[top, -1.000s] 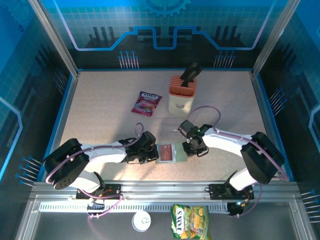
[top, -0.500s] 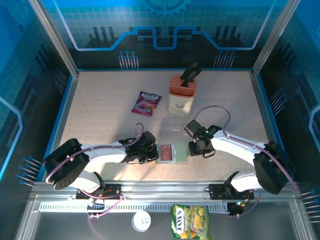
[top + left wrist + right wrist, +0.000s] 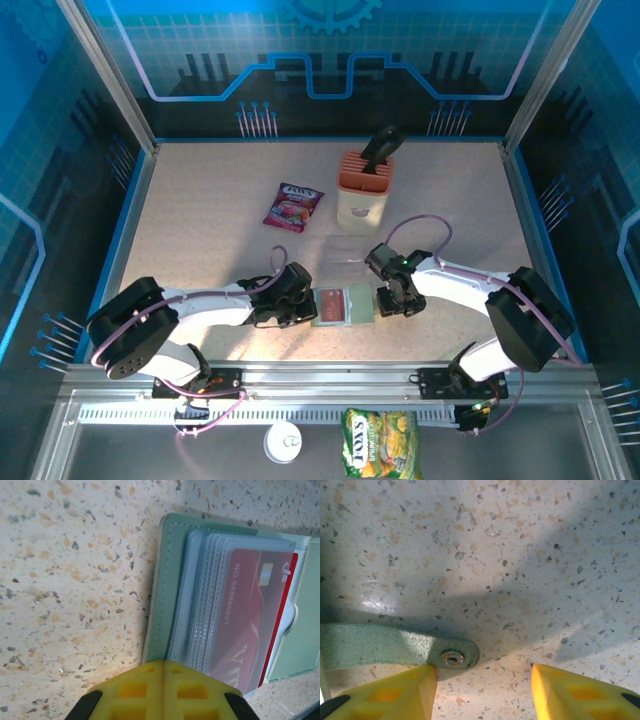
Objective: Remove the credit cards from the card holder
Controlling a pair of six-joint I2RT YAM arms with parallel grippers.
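1. Credit cards [image 3: 250, 625], red plastic, are still sleeved in the grey-green card holder [image 3: 333, 306], lower centre.
2. Right gripper [image 3: 484, 690] was just opened beside the green strap [image 3: 395, 645]; left gripper [image 3: 161, 690] is kept closed, pressing the holder down.

**Open card holder [image 3: 355, 306], red credit card [image 3: 250, 615] inside**

I'm seeing the grey-green card holder lying open, flat on the bench [image 3: 210, 230] near its front edge. The red credit card is sitting under clear sleeves, the snap strap [image 3: 395, 645] stretching sideways.
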